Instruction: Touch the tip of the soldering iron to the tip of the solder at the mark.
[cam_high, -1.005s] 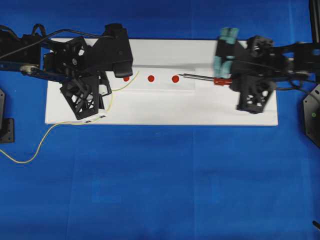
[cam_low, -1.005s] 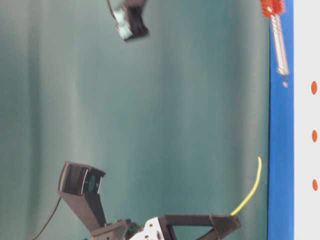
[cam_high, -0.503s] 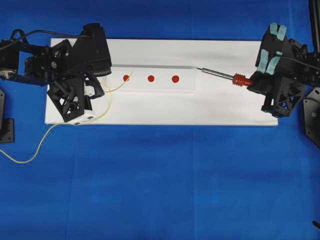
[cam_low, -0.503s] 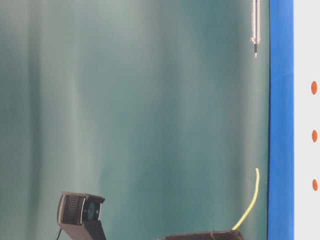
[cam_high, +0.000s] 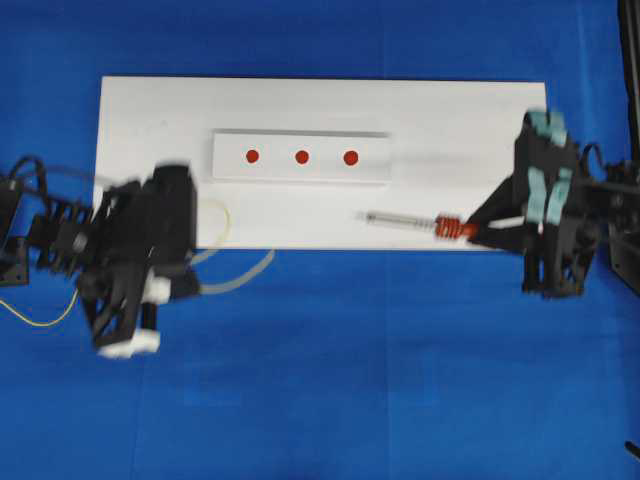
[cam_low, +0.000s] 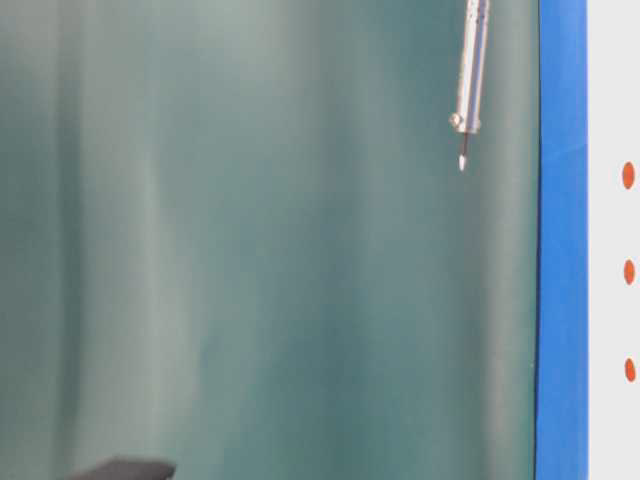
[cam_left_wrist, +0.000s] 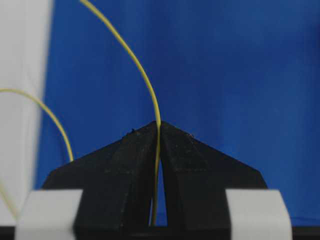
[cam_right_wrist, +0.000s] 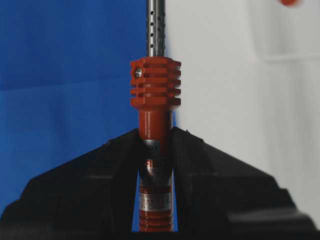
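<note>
Right gripper (cam_right_wrist: 155, 165) clamped on the iron (cam_right_wrist: 155, 90) by its handle, leaving the shaft free ahead of the jaws, over the board's (cam_high: 320, 105) near edge. Left gripper (cam_left_wrist: 159, 150) pinches the solder (cam_left_wrist: 145, 85), whose free length arcs ahead. Both stand apart from the red marks (cam_high: 301, 157). No containers present.

Raised strip (cam_high: 300, 157) with red marks uncovered, approach from above unobstructed; both arms off toward board's (cam_high: 300, 215) near corners
</note>
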